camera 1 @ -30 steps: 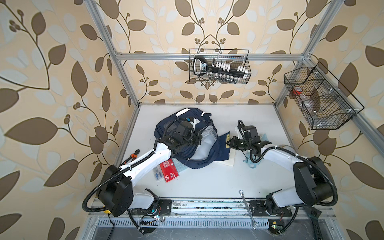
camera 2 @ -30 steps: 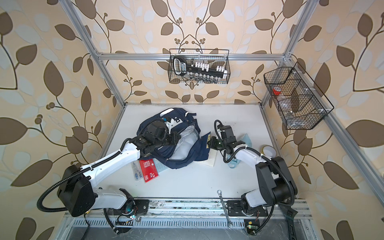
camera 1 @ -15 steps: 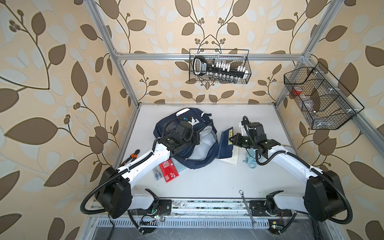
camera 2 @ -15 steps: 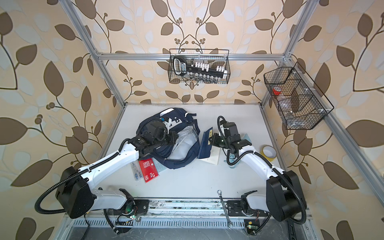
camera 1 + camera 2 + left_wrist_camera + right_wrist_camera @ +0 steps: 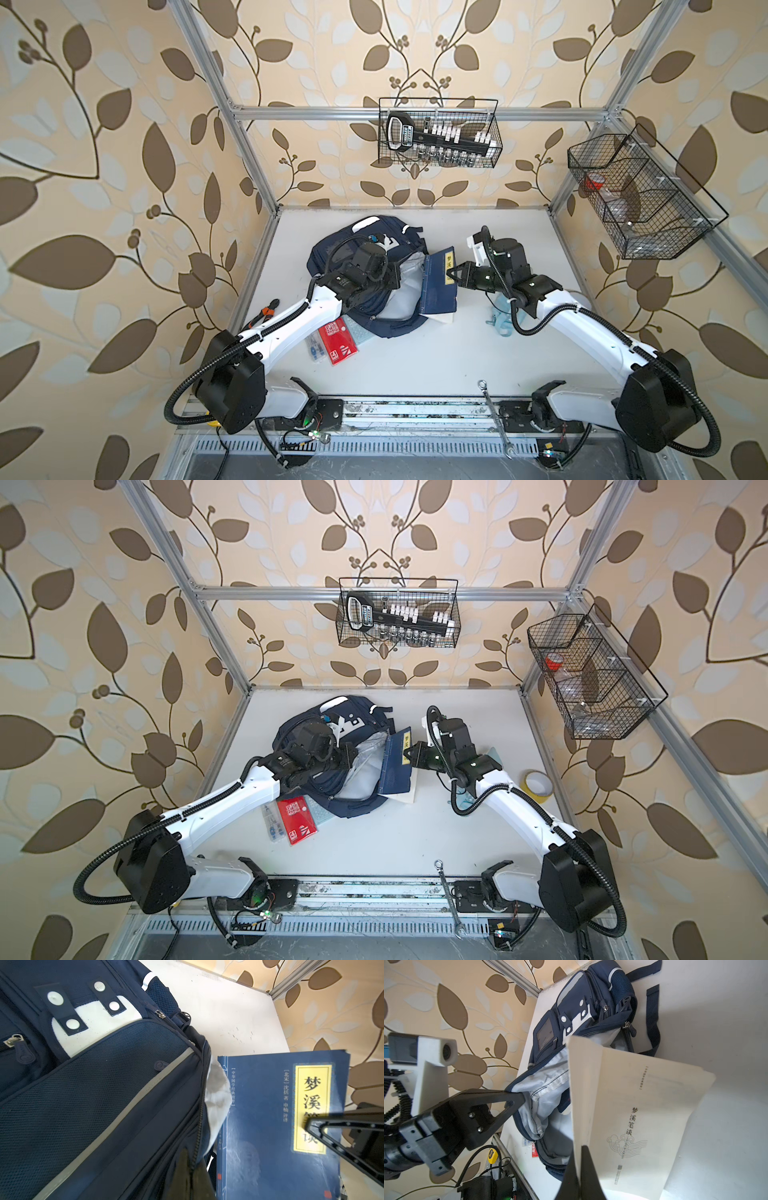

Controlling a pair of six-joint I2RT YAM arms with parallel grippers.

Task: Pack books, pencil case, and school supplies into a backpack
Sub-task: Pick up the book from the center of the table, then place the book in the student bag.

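Where the book sits: thick navy book with cream label (image 5: 438,286), tilted, just beside the large navy fabric backpack's (image 5: 328,255) open mouth, spine toward it, long axis running near-to-far edge.
Right hand (image 5: 451,274): clamped on the book's cover.
Left hand (image 5: 520,1096): clamped on the mouth's rim, holding it up.
Surface: white tabletop (image 5: 415,365); lower pages seem to brush it.
Room: mouth gapes toward the book.

Pencil case (image 5: 500,320), centre right in a top view: mostly behind right arm (image 5: 582,328). Calculator (image 5: 358,331), lower centre: part under backpack (image 5: 390,328) and red booklet (image 5: 340,341). Left wrist view: navy book (image 5: 270,1126) cut at bottom edge; left pincer (image 5: 192,1168) tips blurred there.
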